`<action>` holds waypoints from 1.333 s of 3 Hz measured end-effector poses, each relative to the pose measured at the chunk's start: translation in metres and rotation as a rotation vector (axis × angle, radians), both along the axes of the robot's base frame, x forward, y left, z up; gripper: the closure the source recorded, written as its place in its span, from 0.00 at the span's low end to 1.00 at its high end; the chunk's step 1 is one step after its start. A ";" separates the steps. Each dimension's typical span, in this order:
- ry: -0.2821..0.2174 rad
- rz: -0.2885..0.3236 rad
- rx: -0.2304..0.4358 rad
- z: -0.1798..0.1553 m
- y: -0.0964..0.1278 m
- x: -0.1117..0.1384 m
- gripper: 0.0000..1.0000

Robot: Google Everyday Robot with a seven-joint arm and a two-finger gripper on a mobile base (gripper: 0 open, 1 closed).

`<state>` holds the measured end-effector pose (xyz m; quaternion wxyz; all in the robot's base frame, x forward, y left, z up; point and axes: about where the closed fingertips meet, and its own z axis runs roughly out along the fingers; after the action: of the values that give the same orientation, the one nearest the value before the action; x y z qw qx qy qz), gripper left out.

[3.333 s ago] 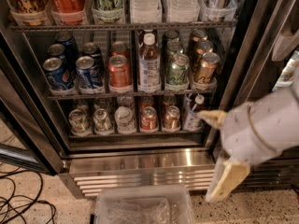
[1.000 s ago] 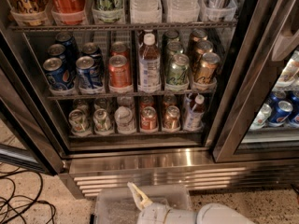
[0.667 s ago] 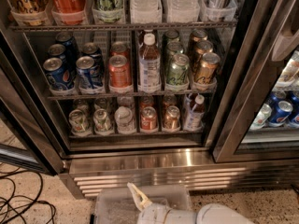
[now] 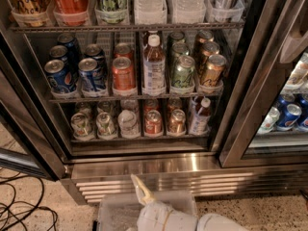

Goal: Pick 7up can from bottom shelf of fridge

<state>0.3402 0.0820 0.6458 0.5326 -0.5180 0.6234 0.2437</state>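
The fridge [image 4: 144,165] stands open, its steel sill and grille low in the camera view. Its bottom shelf [image 4: 139,139] carries a row of drinks. Two pale green-and-silver 7up cans [image 4: 81,125] stand side by side at the shelf's left end, upright behind the front rail. My gripper [image 4: 138,189] sits at the bottom middle of the frame, in front of the grille and well short of the shelf, pointing up and left from the white arm [image 4: 173,219]. It holds nothing that I can see.
Right of the 7up cans stand a pale can [image 4: 129,121], a red can [image 4: 153,122], a copper can [image 4: 176,121] and a small bottle [image 4: 199,117]. A clear plastic bin [image 4: 120,208] lies under my arm. Cables [image 4: 19,211] trail on the floor at left. A steel door post [image 4: 245,105] rises at right.
Earlier my arm hung at the right, level with the bottom shelf; it has since dropped to the bottom of the frame. Nothing else has moved.
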 end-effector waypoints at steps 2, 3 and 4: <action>-0.251 -0.052 0.093 0.000 0.044 0.062 0.00; -0.321 -0.123 0.127 -0.013 0.058 0.067 0.00; -0.373 -0.186 0.166 -0.025 0.082 0.054 0.00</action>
<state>0.3938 0.1645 0.6209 0.6995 -0.4488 0.5372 0.1438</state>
